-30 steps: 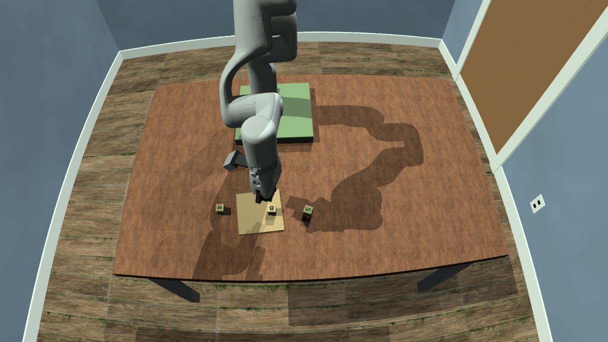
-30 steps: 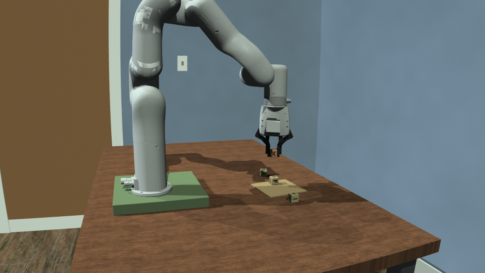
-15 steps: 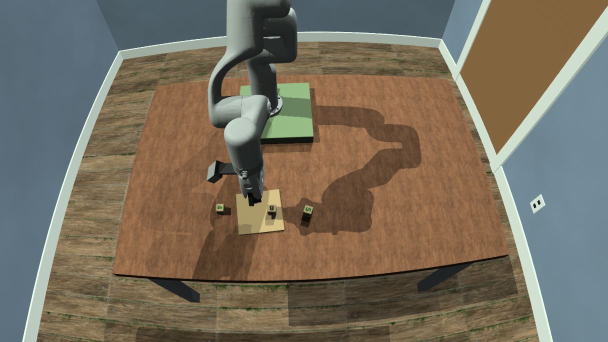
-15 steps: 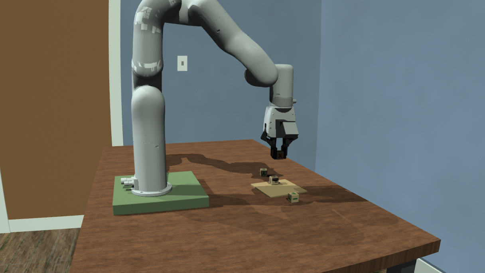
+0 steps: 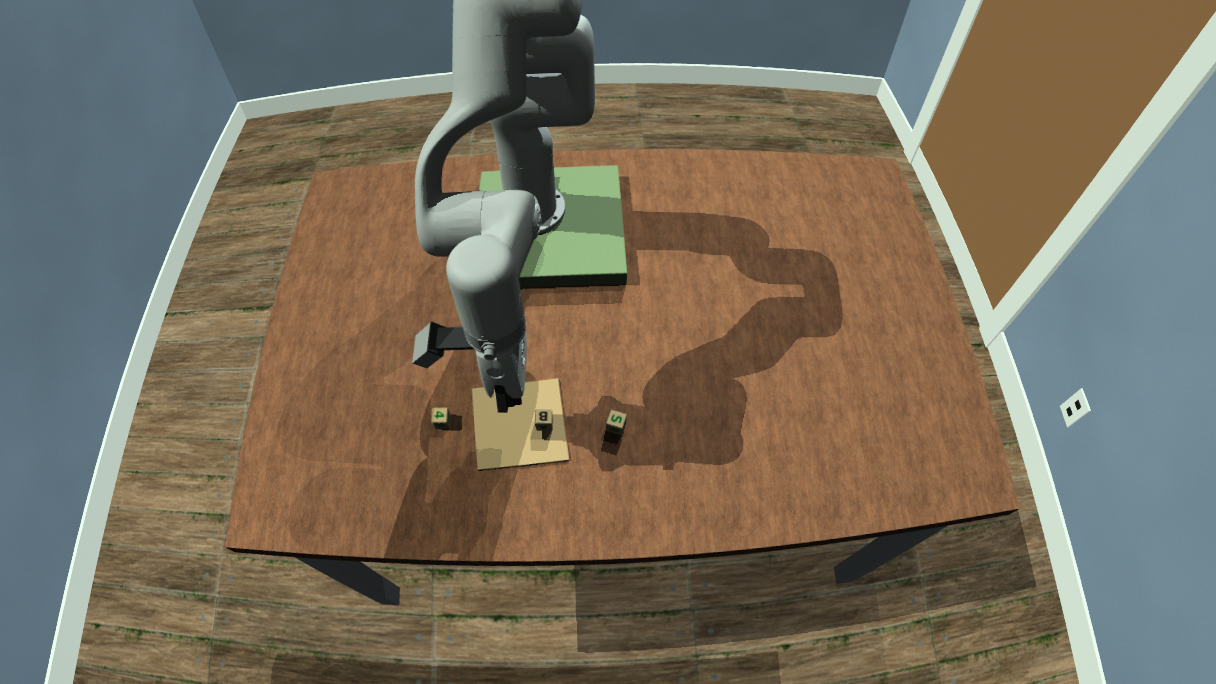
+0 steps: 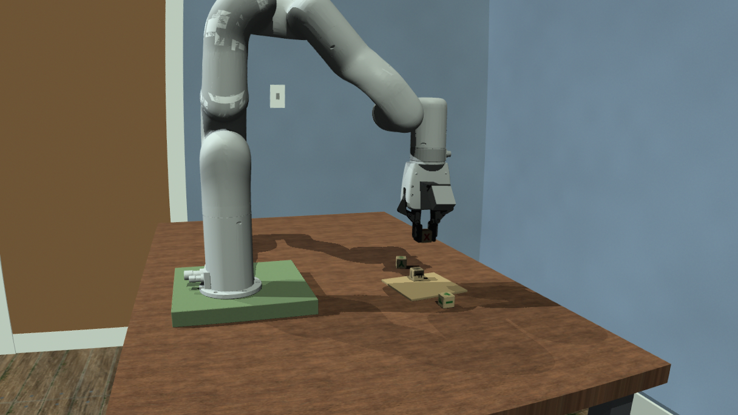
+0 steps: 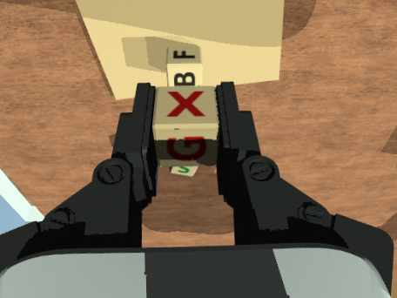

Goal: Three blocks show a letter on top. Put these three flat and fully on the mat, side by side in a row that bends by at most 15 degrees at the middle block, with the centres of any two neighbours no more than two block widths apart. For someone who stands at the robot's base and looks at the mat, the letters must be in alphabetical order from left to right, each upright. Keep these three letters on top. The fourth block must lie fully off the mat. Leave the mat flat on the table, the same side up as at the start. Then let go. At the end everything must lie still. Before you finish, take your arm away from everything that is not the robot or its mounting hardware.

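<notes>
While gripped, block (image 7: 186, 119) shows G on top (hand (image 7: 185, 125) vertical).

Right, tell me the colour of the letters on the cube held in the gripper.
Red, on the small cream cube between the black gripper; clearest in the wrist view.

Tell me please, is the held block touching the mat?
Apart: the exterior view shows the block in the gripper hanging well above the mat.

The tan mat (image 5: 518, 425) lies on the brown wood-grain table (image 5: 765, 408); the cream block (image 7: 186, 121) bears red letters.
</notes>
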Available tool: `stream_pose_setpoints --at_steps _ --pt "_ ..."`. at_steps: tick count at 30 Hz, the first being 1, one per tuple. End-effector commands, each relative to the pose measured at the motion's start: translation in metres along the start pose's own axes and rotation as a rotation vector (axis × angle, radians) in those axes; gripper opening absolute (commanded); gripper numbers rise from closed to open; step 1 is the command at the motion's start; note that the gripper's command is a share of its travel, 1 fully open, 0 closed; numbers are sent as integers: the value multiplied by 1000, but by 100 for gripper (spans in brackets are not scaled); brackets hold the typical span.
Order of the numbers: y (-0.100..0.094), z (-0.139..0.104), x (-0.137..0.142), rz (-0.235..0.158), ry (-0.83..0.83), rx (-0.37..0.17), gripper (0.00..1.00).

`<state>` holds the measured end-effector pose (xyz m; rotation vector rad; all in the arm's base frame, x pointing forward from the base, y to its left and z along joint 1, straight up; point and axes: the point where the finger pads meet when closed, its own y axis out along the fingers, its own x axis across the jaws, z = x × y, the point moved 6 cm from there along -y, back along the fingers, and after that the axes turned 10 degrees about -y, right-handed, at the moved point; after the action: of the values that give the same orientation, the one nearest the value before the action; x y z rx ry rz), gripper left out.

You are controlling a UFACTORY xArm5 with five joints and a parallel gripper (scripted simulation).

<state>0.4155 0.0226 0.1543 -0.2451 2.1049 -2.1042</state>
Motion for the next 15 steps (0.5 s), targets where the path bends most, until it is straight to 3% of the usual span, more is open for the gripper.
stream_pose_setpoints --at_steps 1,8,15 --pt "-1 0 -1 4 0 1 21" --pt "6 0 -1 4 0 1 21" --pt "31 1 -1 4 0 1 21"
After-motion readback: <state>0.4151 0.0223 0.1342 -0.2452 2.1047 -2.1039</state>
